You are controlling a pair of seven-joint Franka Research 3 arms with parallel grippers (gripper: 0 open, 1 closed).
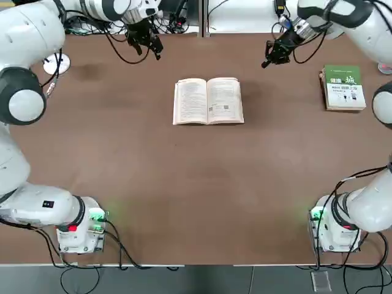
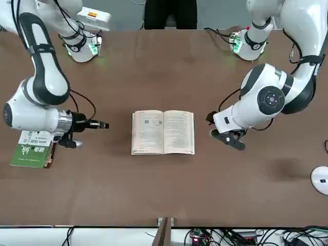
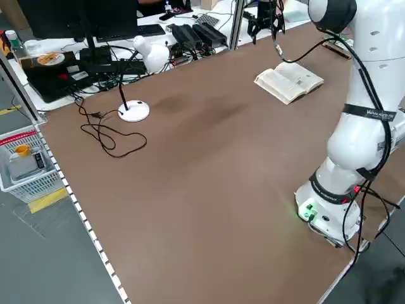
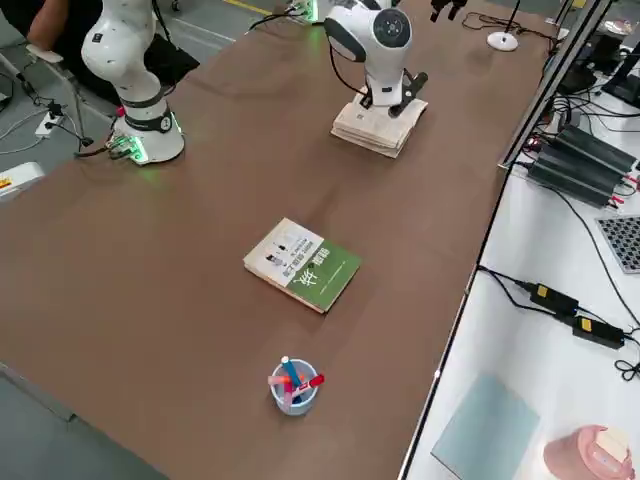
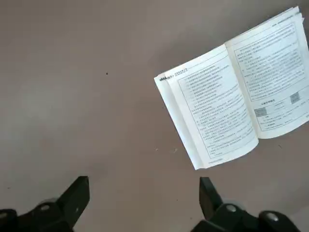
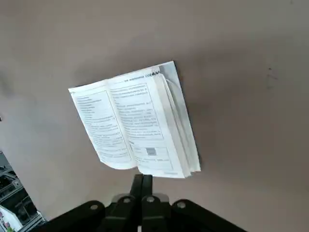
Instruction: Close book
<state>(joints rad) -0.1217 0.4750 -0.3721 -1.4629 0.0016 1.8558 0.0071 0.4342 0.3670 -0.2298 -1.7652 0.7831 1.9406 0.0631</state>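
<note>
fingers (image 5: 75, 200) of the left gripper (image 5: 144, 200), wide apart, nothing between; gripper above the table (image 1: 184, 184), left of the book. right gripper (image 6: 143, 180): fingers together, above the table on the book's right. one book (image 1: 208, 101), open, pages up, lying between the two. one green-and-white volume (image 1: 343, 87), closed, perhaps thick, at the table's right. one cup of pens (image 4: 294, 388), near that volume.
</note>
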